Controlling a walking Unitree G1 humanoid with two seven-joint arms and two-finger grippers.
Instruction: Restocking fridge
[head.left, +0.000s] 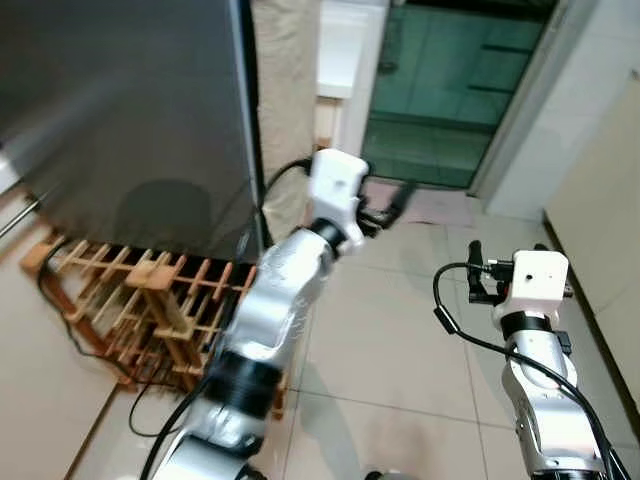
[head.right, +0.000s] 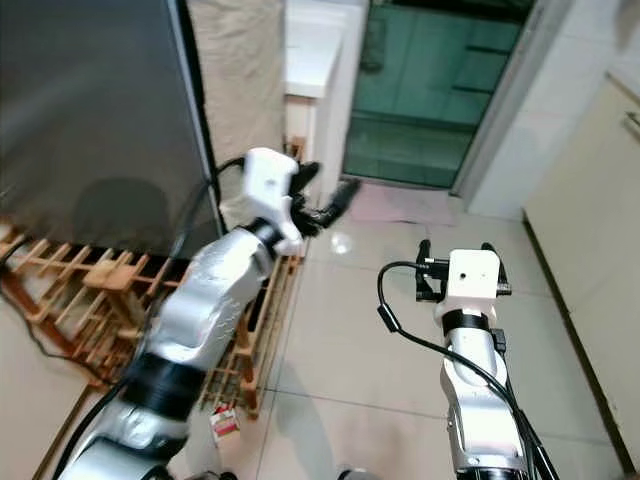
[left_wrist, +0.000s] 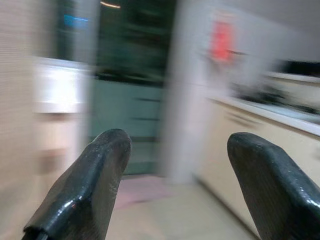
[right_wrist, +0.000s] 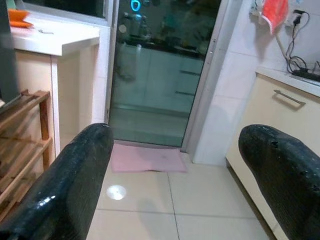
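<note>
The fridge (head.left: 120, 110) is a tall dark grey body at the upper left, its face closed toward me. My left arm is raised beside the fridge's right edge. Its left gripper (head.left: 385, 210) points toward the doorway, open and holding nothing. In the left wrist view the background is blurred, with the left gripper's fingers well apart. My right gripper (head.left: 505, 262) hovers over the tiled floor at the right. It is open and empty, as the right wrist view confirms for the right gripper (right_wrist: 175, 135). No item for stocking is visible.
A wooden slatted rack (head.left: 140, 300) stands at the fridge's foot, with a small red and white carton (head.right: 224, 422) on the floor beside it. Ahead are a glass sliding door (head.left: 450, 90), a pink mat (head.left: 435, 205) and a white counter (right_wrist: 55, 37). Cream cabinets (head.left: 600, 200) line the right.
</note>
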